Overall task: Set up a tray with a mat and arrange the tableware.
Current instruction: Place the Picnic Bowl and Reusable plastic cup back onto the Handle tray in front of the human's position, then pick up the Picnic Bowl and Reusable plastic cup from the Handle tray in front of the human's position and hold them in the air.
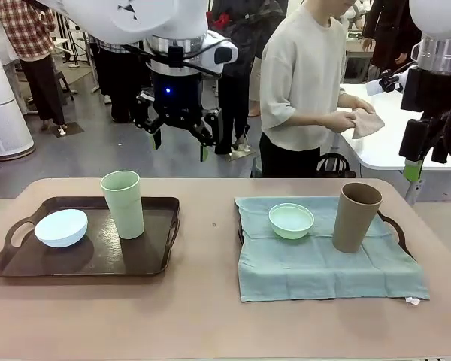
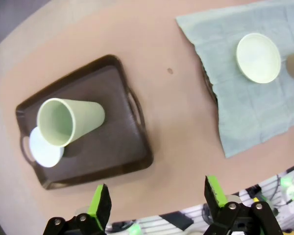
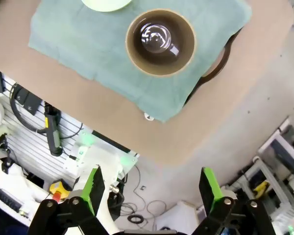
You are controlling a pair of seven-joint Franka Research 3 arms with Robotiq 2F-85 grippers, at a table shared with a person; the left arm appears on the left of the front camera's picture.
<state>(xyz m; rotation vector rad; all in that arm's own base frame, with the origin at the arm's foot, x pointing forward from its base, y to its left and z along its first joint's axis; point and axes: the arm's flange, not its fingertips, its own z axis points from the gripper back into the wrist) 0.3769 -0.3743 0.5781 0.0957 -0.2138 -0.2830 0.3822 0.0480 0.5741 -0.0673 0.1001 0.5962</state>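
Note:
A dark brown tray [image 1: 154, 259] lies at the table's left and holds a pale blue bowl [image 1: 61, 227] and an upright light green cup [image 1: 122, 203]. At the right, a teal mat [image 1: 323, 267] covers a second tray [image 1: 395, 229]. A mint green bowl [image 1: 291, 220] and a tall brown cup [image 1: 355, 216] stand on that mat. My left gripper [image 1: 182, 143] hangs open, high above the far edge of the table between the two trays, with nothing in it [image 2: 157, 198]. My right gripper [image 3: 152, 188] is also open and empty, raised beyond the table's right end, with the brown cup [image 3: 160, 41] in its view.
Bare tabletop [image 1: 207, 226] runs between the two trays and along the near edge. Behind the table a person [image 1: 304, 83] stands at a white side table [image 1: 383, 147], handling a cloth. A white cylindrical unit [image 1: 4, 113] stands on the floor at far left.

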